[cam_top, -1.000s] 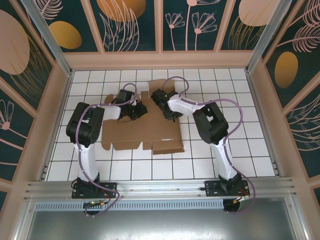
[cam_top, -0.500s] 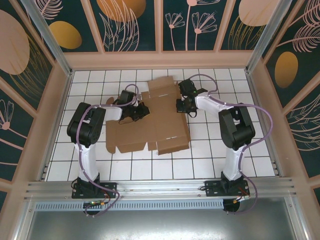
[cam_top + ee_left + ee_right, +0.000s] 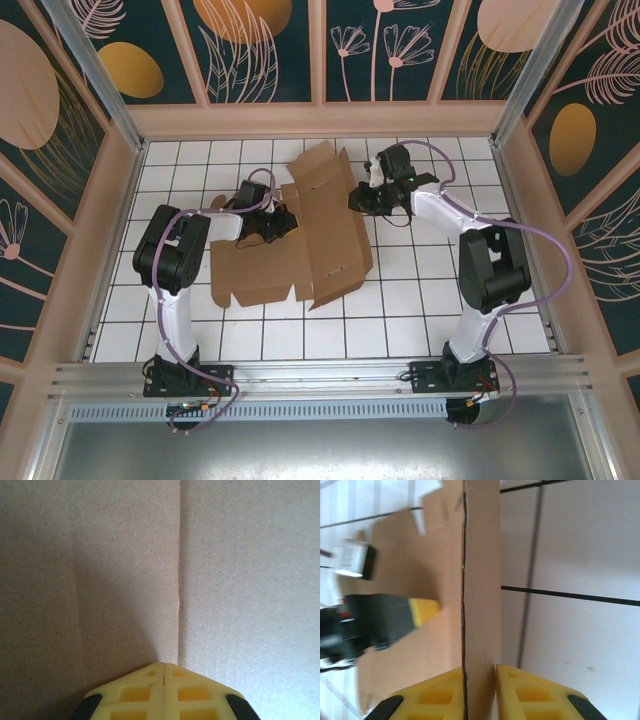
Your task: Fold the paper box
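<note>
The paper box is a brown cardboard sheet on the white tiled floor. Its left part lies flat and its right panel is lifted and tilted up. My left gripper is shut with nothing in it, its yellow tips pressed on the cardboard right at a crease line. My right gripper is part open around the raised panel's right edge. In the right wrist view the yellow fingers straddle the cardboard flap edge-on, and the left gripper's fingertip shows beyond it.
The tiled floor is bare to the right of the box and in front of it. Wooden-framed patterned walls enclose the floor on the left, back and right. An aluminium rail runs along the near edge by the arm bases.
The right arm has risen and turned, pulling the box's right panel up off the floor and turning it. The left gripper has stayed pressed on the same spot.
</note>
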`<act>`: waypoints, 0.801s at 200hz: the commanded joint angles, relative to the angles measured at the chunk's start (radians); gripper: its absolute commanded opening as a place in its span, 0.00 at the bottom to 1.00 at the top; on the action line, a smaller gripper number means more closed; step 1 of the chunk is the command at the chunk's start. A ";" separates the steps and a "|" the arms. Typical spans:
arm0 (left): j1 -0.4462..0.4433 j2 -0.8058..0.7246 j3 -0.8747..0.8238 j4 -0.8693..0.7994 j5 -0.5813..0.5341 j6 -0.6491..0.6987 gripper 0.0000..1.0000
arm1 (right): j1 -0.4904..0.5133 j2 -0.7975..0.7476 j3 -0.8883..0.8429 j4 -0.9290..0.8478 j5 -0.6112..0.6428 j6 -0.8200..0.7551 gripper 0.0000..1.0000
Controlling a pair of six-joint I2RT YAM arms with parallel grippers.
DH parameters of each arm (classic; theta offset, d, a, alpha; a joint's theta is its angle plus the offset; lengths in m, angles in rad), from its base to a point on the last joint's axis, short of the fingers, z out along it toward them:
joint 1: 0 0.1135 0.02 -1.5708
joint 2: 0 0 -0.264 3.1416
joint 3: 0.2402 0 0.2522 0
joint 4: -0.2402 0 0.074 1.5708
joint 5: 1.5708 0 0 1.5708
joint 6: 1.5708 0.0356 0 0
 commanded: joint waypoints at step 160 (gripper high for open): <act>-0.005 -0.009 -0.083 0.010 -0.005 -0.076 0.01 | 0.243 0.186 0.132 0.211 -0.187 0.186 0.68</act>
